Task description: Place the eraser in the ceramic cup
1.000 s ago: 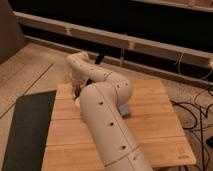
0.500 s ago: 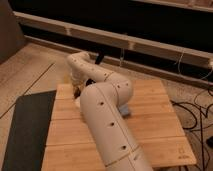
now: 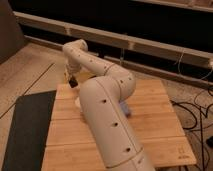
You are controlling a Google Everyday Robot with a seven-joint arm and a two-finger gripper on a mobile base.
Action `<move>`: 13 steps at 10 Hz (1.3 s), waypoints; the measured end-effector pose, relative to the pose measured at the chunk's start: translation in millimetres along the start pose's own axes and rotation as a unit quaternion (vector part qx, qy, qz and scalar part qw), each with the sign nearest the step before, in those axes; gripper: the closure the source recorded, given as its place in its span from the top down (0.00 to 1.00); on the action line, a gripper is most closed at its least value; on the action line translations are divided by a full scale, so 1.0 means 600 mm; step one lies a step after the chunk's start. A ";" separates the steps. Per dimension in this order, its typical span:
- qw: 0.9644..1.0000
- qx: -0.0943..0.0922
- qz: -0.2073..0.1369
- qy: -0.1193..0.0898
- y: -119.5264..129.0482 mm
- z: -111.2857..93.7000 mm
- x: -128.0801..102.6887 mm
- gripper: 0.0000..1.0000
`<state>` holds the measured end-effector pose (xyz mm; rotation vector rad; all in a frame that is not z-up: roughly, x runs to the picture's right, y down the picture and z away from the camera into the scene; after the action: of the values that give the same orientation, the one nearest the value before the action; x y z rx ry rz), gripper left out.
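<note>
My gripper [image 3: 71,79] hangs at the far left corner of the wooden table [image 3: 150,125], at the end of the white arm that bends over the table. A small dark block, the eraser [image 3: 73,83], shows right at the gripper's tip by the table's back edge; it is held above the wood. A cream-white curved piece, apparently the ceramic cup [image 3: 78,103], peeks out just left of my arm, a little nearer than the gripper. Most of it is hidden by the arm.
A blue-grey rectangular piece [image 3: 126,109] lies on the table right of the arm. A dark mat [image 3: 27,125] lies on the floor along the table's left side. Cables [image 3: 197,112] run on the floor at the right. A dark wall with a rail stands behind.
The gripper and the dark block at its tip have shifted slightly up and toward the table's back left edge. The forearm and wrist have risen too.
</note>
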<state>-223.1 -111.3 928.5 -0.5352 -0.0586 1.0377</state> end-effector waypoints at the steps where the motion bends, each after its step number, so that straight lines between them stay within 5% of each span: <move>1: 1.000 0.002 -0.008 -0.024 0.012 -0.027 -0.016 0.00; 6: 0.993 0.025 -0.033 -0.114 0.061 -0.154 -0.019 0.00; 10: 0.988 0.055 -0.022 -0.140 0.069 -0.211 0.035 0.00; 13: 0.989 0.063 -0.010 -0.134 0.083 -0.224 0.080 0.00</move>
<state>-198.8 -104.9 779.6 -0.2779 -0.2342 1.0818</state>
